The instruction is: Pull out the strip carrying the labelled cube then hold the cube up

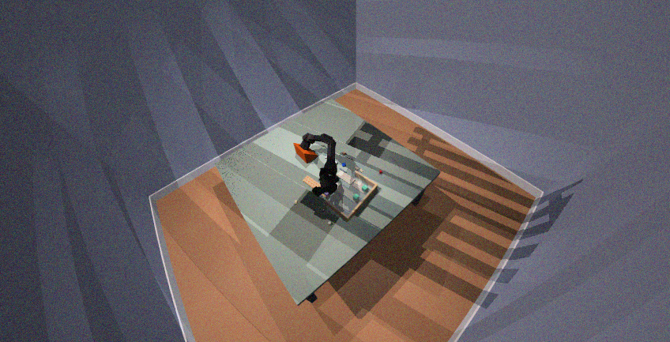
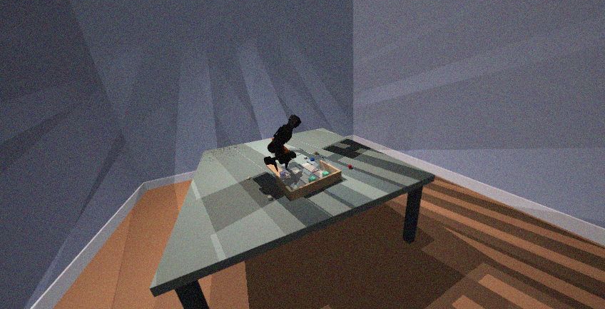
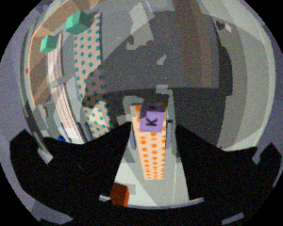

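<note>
A purple cube point(image 3: 152, 121) point(image 1: 326, 193) point(image 2: 283, 174) labelled K sits at the far end of a pale strip with orange dots point(image 3: 154, 155) point(image 1: 310, 181). That strip looks unbroken in the wrist view. My gripper point(image 3: 153, 127) point(image 2: 282, 169) is partly open, pointing down, with a finger on either side of the cube and strip; contact cannot be told. A teal-dotted strip point(image 3: 87, 52) and a striped strip point(image 3: 68, 110) lie to the left in the wrist view. A grey gap crosses the striped one; shadow obscures the teal-dotted one.
A wooden-walled tray point(image 1: 360, 205) point(image 2: 316, 186) surrounds the far ends of the strips. Two green cubes point(image 3: 77, 23) point(image 3: 48, 43) are inside it. A blue piece point(image 1: 344, 164) point(image 2: 312, 159) and a red piece point(image 1: 380, 171) point(image 2: 349, 166) lie outside. An orange wedge point(image 1: 304, 152) is by the arm's base.
</note>
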Robot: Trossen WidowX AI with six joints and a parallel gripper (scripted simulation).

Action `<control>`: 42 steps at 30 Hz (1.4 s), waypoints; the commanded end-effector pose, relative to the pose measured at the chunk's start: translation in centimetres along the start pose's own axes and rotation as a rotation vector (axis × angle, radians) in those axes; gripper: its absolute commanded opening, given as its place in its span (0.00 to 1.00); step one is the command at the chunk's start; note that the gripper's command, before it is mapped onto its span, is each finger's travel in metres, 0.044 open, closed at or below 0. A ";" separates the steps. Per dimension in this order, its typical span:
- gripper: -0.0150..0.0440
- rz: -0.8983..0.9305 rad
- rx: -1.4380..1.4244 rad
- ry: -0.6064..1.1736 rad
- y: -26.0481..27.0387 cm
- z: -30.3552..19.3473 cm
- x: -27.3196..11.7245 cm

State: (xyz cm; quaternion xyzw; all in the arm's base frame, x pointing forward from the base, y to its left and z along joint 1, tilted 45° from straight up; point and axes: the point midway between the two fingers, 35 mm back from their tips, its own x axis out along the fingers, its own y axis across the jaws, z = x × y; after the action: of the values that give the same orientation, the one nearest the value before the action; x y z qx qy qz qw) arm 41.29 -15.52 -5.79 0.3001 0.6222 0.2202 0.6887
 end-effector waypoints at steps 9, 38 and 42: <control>0.68 0.007 0.005 0.001 0.1 -0.1 2.1; 0.25 0.002 0.002 0.003 0.1 -0.3 3.5; 0.25 0.000 0.010 0.006 0.2 -1.0 2.9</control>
State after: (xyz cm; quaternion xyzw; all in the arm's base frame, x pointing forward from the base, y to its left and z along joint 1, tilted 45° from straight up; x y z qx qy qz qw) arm 41.33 -13.03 -8.08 0.3030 0.6228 0.2200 0.6869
